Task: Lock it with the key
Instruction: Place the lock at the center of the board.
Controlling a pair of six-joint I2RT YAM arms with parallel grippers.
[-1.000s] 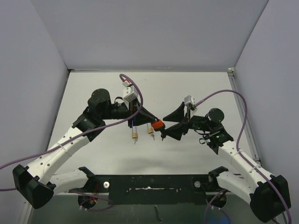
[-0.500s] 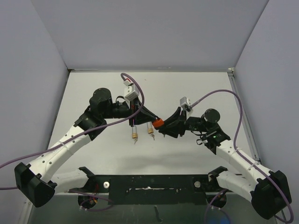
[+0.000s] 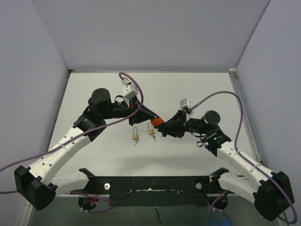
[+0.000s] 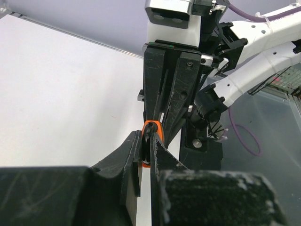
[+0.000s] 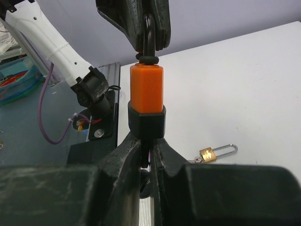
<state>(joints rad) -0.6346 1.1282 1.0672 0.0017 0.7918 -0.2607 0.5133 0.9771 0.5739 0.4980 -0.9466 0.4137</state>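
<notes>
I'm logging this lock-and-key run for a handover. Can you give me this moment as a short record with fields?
held item: orange padlock, raised off the table, between both grippers
left gripper: shut on the padlock's black shackle
right gripper: shut at the padlock's black base; what it pinches there is hidden
on table: two brass padlocks, lying flat, untouched
key in orange padlock: cannot tell

Figure: white desk [image 3: 94,94], enclosed by walls on three sides, is carrying two small brass padlocks near its middle. The left padlock [image 3: 135,136] and the right padlock [image 3: 152,132] are lying flat, side by side but apart, shackles pointing toward the far wall.
</notes>
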